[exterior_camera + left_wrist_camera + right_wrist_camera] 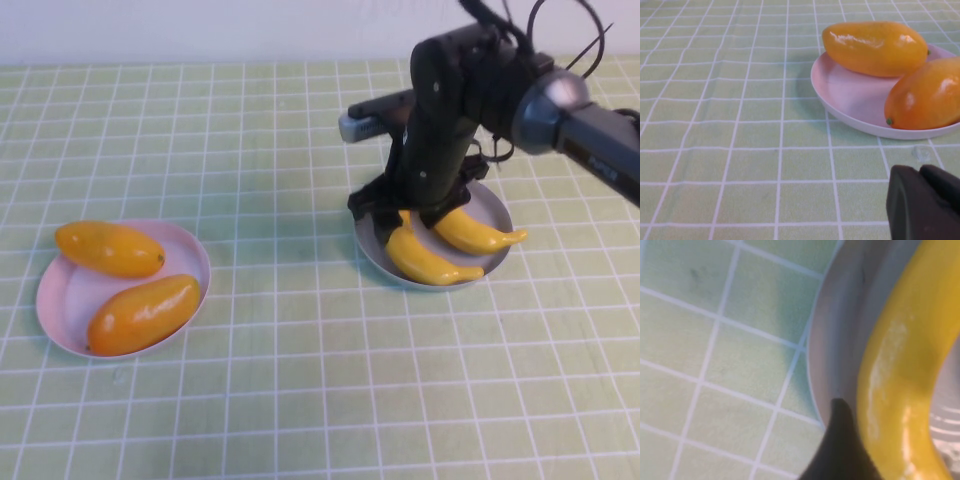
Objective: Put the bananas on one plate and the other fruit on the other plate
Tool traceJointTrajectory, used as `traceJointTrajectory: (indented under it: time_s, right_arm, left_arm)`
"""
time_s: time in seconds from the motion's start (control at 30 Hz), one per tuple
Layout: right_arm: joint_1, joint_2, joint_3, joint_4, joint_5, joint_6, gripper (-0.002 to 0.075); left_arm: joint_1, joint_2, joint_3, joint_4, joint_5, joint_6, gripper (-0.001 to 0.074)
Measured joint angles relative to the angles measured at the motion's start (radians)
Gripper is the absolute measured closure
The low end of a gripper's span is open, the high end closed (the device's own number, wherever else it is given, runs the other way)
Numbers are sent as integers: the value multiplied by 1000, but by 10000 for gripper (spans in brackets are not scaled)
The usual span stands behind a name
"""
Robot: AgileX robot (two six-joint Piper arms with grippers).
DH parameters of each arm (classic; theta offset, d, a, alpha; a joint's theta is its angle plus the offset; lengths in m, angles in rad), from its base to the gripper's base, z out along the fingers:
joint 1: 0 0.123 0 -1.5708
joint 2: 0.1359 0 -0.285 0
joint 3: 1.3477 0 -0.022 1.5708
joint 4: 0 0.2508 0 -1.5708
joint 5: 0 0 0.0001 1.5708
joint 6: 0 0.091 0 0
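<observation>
Two yellow bananas [425,262] [480,235] lie side by side on the grey-blue plate [498,212] at the right. My right gripper [406,214] reaches down onto that plate, its jaws open and straddling the upper end of the left banana [900,370]. One dark fingertip [840,440] shows right beside that banana, over the plate's rim [840,340]. Two orange-yellow fruits [110,248] [142,314] rest on the pale pink plate [62,292] at the left. My left gripper [920,170] hovers low over the cloth near the pink plate [850,95], shut and empty; it is outside the high view.
A green checked cloth [280,380] covers the whole table. The right arm [560,110] comes in from the upper right and hides the back of the grey-blue plate.
</observation>
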Motion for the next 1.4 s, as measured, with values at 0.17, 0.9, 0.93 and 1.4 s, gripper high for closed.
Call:
traceJointTrajectory:
  time_s: [0.17, 0.9, 0.93, 1.4]
  right_arm:
    - [8, -107, 19, 30, 2, -14, 429]
    - [46, -925, 733, 124, 20, -127, 741]
    - [46, -939, 751, 124, 20, -127, 741]
    - [14, -1015, 1075, 148, -402, -337, 741]
  left_arm:
    - [0, 0, 0, 0, 0, 0, 731]
    - [0, 0, 0, 0, 0, 0, 731]
    - [0, 0, 0, 0, 0, 0, 731]
    - [0, 0, 0, 0, 0, 0, 731]
